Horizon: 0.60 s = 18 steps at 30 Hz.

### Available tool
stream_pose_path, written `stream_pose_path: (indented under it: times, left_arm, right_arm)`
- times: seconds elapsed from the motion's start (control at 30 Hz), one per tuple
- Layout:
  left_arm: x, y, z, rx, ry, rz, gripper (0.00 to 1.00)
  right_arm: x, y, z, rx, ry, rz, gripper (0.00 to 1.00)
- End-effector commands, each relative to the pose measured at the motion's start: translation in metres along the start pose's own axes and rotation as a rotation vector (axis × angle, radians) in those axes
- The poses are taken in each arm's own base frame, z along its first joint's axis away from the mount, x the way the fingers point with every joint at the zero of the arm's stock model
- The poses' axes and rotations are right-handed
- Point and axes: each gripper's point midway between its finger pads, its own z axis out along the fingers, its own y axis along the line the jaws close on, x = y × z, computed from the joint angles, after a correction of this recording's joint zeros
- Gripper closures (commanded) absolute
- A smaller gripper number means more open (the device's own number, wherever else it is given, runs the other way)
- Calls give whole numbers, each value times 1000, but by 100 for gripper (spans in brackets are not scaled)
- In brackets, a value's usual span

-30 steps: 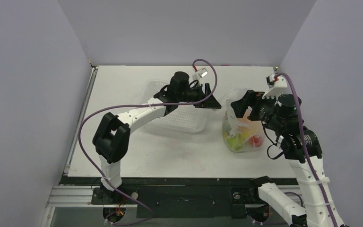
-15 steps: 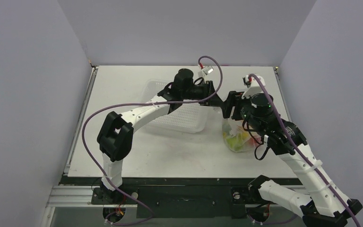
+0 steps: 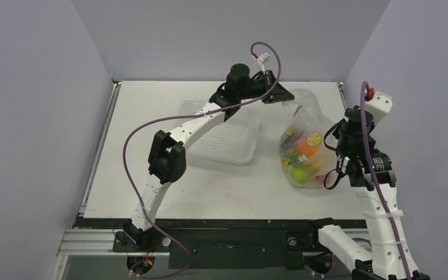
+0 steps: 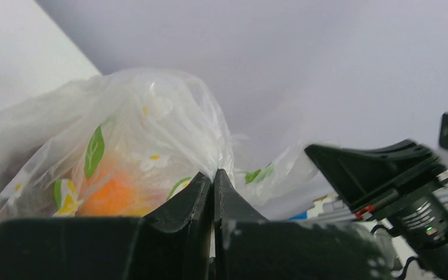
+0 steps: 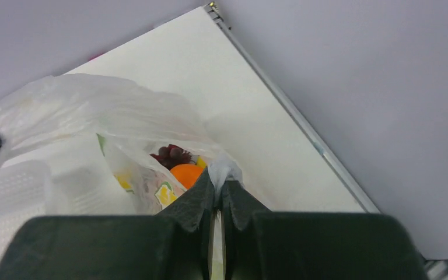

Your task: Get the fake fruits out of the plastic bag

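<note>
The plastic bag (image 3: 304,125) stands at the right of the table, stretched upward between both arms. The fake fruits sit in its bottom: an orange (image 3: 308,150), a green pear (image 3: 297,172) and something red (image 3: 322,174) show through the film. My left gripper (image 3: 281,97) is shut on the bag's far-left top edge, and its closed tips (image 4: 213,175) pinch the film. My right gripper (image 3: 333,129) is shut on the right edge, film bunched at its tips (image 5: 220,179). In the right wrist view, the orange (image 5: 186,174) and dark grapes (image 5: 169,154) lie inside.
A white perforated basket (image 3: 221,140) lies left of the bag, under the left arm's forearm. The purple walls close in the table at the back and right, and the table's right rim (image 5: 303,125) runs close to the bag.
Both grippers have shut on the bag's rim. The left one has risen toward the back and the right one has pulled to the right, lifting and stretching the bag.
</note>
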Motion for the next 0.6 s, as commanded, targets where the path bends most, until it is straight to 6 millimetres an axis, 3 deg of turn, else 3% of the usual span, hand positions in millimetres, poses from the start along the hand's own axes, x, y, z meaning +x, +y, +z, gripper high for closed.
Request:
stream_pose_path:
  times: [0.0, 0.03, 0.07, 0.1, 0.13, 0.17, 0.23, 0.27, 0.3, 0.37, 0.43, 0.5, 0.53, 0.57]
  left_arm:
    - [-45, -59, 25, 160, -153, -66, 100]
    - [-42, -42, 36, 147, -150, -93, 100]
    - [-51, -65, 35, 196, -173, -93, 100]
    - [-49, -53, 42, 192, -172, -114, 100]
    - [-57, -67, 38, 226, -193, -124, 100]
    - [-59, -65, 39, 233, -201, -130, 100]
    - [-68, -67, 33, 229, -223, -134, 100]
    - [-70, -56, 33, 205, -226, -142, 100]
    - [-74, -63, 28, 215, -232, -131, 100]
    - [-75, -58, 23, 209, -216, -132, 100]
    - [-70, -53, 18, 199, -164, -138, 100]
    - [-66, -39, 11, 162, -125, -158, 100]
    - [-64, -31, 8, 141, -115, -172, 100]
    - [-63, -18, 0, 109, -102, -190, 100]
  right_arm:
    - [-42, -36, -3, 111, -113, 26, 100]
    - [-53, -47, -4, 158, -136, 41, 100]
    - [-58, -51, -5, 177, -146, 46, 100]
    - [-69, -59, -10, 216, -177, 60, 100]
    - [-73, -61, -10, 232, -183, 63, 100]
    - [-85, -62, -15, 234, -208, 80, 100]
    - [-99, -51, -16, 183, -224, 92, 100]
    - [-104, -44, -17, 146, -232, 93, 100]
    - [-114, -30, -20, 66, -253, 84, 100]
    - [-123, -7, -26, -59, -277, 44, 100]
    - [-116, 20, -34, -198, -254, -20, 100]
    - [-85, 49, -43, -351, -165, -86, 100]
    - [-51, 69, -51, -467, -74, -109, 100]
    - [-37, 75, -62, -533, -47, -105, 100]
